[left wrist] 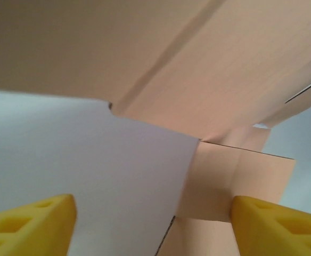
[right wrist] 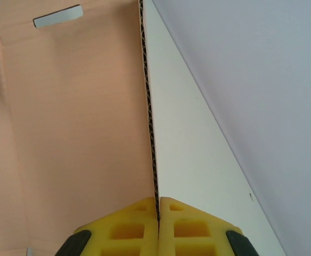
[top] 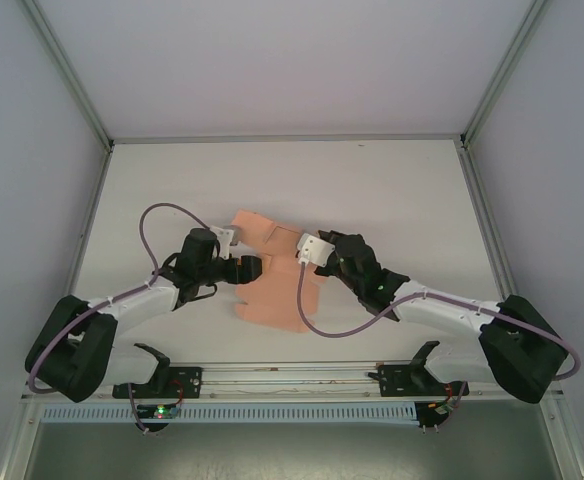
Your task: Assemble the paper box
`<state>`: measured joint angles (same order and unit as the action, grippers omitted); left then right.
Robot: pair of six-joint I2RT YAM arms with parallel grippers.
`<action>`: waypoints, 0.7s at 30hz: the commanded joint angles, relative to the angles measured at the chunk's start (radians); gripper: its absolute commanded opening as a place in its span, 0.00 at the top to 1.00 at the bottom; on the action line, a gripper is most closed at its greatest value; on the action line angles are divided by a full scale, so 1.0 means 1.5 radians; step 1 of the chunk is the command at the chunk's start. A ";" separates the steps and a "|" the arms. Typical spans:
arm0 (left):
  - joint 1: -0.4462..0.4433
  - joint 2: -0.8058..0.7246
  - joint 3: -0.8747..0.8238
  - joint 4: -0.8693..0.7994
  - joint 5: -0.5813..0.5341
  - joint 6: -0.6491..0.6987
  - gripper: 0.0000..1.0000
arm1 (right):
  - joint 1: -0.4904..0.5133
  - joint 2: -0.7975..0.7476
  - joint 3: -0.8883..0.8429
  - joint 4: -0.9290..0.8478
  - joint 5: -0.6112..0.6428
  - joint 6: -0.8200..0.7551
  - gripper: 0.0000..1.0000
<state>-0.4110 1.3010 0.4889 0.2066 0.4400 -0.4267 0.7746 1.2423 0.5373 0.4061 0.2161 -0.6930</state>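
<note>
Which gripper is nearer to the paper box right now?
Right. The right gripper is shut on a raised edge of the paper box, so it touches it. The left gripper sits at its left side, jaws open, not closed on it.

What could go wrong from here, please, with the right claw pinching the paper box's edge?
The right claw grips only the thin edge of the paper box, so a pull might make it slip or crease.
The left claw stands open with a small flap near one finger; closing might catch that flap off-centre and fold it wrongly.
</note>
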 commanded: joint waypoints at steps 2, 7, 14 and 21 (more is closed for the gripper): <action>-0.004 0.006 0.007 0.076 0.041 0.011 0.43 | -0.008 -0.022 -0.012 0.007 -0.051 0.035 1.00; -0.013 0.015 0.003 0.114 0.056 0.006 0.58 | -0.010 -0.028 -0.011 0.000 -0.068 0.040 1.00; -0.021 0.017 0.018 0.080 0.039 0.020 0.72 | -0.010 -0.033 -0.009 -0.005 -0.070 0.042 1.00; -0.026 -0.003 0.029 0.015 -0.032 0.034 0.94 | -0.011 -0.035 -0.009 -0.010 -0.067 0.040 1.00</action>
<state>-0.4339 1.3193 0.4969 0.2760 0.4400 -0.4072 0.7609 1.2087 0.5316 0.3752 0.1574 -0.6567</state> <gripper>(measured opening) 0.086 0.054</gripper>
